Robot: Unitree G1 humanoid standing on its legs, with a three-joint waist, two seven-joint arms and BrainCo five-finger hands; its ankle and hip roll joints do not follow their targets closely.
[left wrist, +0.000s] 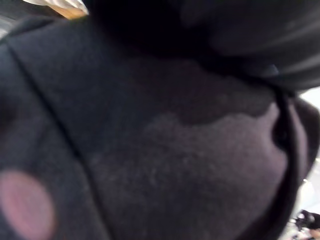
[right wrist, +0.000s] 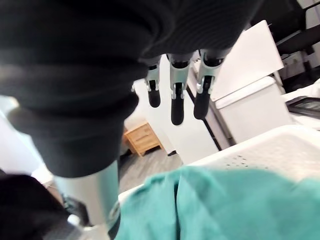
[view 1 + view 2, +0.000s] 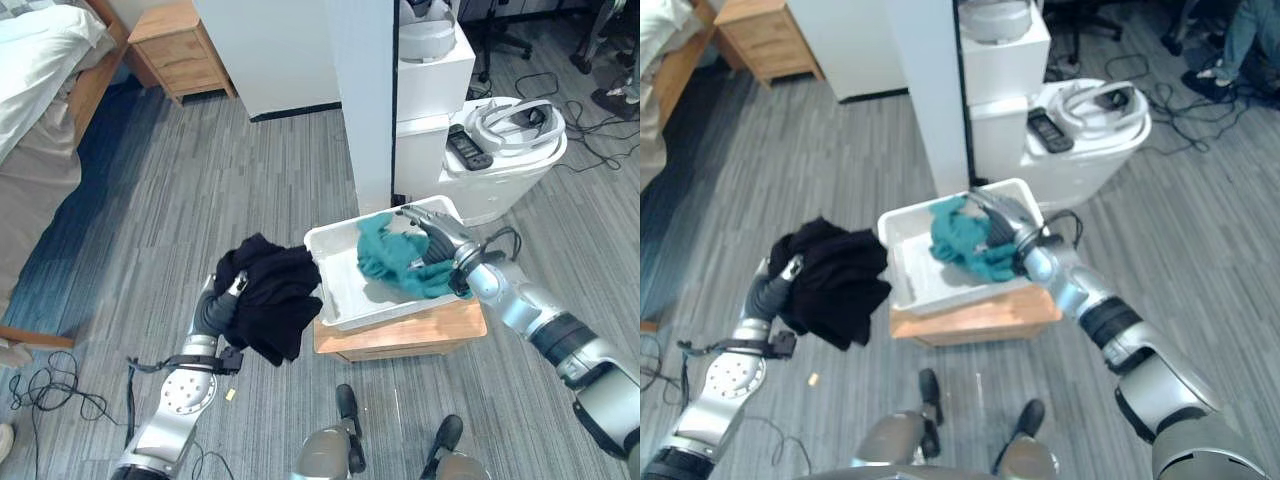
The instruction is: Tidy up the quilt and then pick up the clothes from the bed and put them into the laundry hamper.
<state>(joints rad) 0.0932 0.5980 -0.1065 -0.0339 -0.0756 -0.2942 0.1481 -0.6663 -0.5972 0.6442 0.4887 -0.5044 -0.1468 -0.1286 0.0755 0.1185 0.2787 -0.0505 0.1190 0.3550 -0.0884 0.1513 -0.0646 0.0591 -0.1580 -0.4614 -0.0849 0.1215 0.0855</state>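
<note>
A white laundry hamper (image 3: 331, 243) sits on a low wooden stand (image 3: 400, 335) in front of me. A teal garment (image 3: 392, 262) lies bunched in its right half. My right hand (image 3: 436, 240) rests over that garment with its fingers (image 2: 172, 107) straight and apart from the cloth, so it is open. Left of the hamper, a black garment (image 3: 270, 290) hangs in a bundle above the floor. My left hand (image 3: 228, 296) is shut on it from the left side, and the cloth covers most of the hand. The black garment's (image 1: 165, 150) fabric lies right against the left wrist camera.
Behind the hamper rise a white pillar (image 3: 365, 100) and a white cabinet (image 3: 435, 75). A white round unit (image 3: 505, 160) stands at the right. The bed (image 3: 40, 90) and a wooden nightstand (image 3: 180, 45) are far left. A person's legs (image 3: 1245, 40) show at the far right.
</note>
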